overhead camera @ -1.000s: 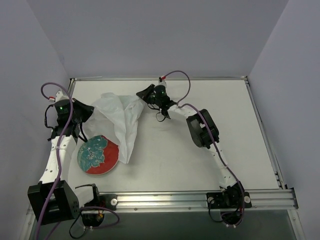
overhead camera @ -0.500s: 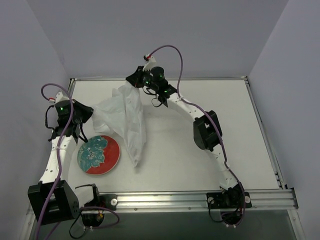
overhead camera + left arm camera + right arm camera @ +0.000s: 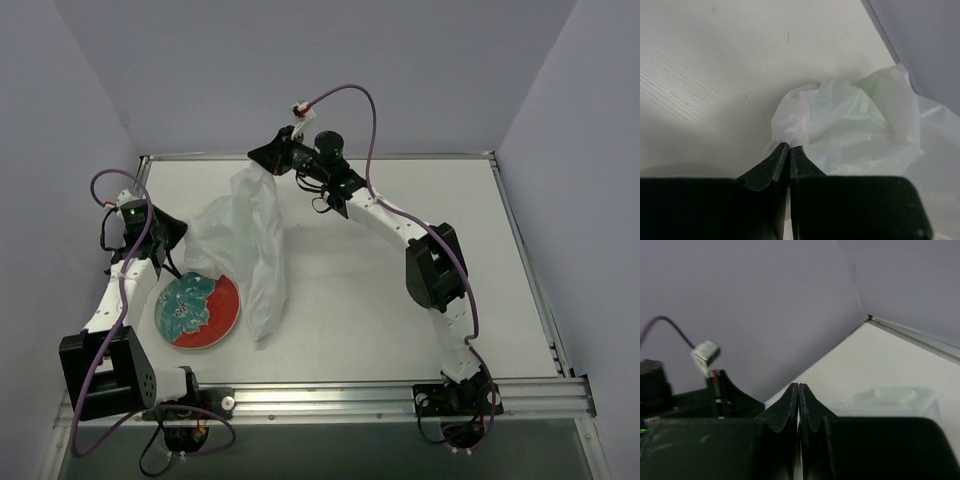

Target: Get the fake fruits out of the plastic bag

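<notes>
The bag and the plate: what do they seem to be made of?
The bag looks like thin plastic film: white, translucent, wrinkled, hanging in limp folds. The plate seems rigid, red with a teal pattern; ceramic or hard plastic, I cannot tell.

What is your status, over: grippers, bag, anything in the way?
Left gripper shut on plastic bag edge. Right gripper shut on plastic bag, held up at far side. Fake fruits not in sight. Red-rimmed plate beside bag's lower end.

plastic bag (image 3: 262, 230) hanging over left-centre table (image 3: 350, 300), plate (image 3: 200, 310) just beside it, right side open
</notes>
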Controlling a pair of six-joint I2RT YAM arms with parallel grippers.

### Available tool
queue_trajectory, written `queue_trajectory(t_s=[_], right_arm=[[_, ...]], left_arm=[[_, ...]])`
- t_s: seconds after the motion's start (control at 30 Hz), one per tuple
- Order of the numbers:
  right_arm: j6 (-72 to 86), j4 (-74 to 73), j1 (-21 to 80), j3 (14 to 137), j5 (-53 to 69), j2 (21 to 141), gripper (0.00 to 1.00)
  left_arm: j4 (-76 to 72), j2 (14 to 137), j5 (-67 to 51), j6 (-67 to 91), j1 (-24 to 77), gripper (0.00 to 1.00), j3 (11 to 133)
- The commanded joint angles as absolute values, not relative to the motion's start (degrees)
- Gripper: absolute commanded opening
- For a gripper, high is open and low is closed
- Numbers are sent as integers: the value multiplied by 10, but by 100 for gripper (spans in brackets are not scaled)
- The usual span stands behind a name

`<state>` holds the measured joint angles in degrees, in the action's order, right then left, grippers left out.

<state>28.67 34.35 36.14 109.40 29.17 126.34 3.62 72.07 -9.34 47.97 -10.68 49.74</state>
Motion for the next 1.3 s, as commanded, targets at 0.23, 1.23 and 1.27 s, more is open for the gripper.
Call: queue_trajectory(t_s=[0.23,1.23,1.27], right_arm=[[353,419,301,1105,297,1242,0],[234,-21,272,1273,380,1437,92],[242,-20,272,1275,398,1440,92]], left_arm=[[-10,782,-12,469,-109,3,563],[-34,811,-53,434,-51,2,566],[-34,811,-50,434,-51,2,565]])
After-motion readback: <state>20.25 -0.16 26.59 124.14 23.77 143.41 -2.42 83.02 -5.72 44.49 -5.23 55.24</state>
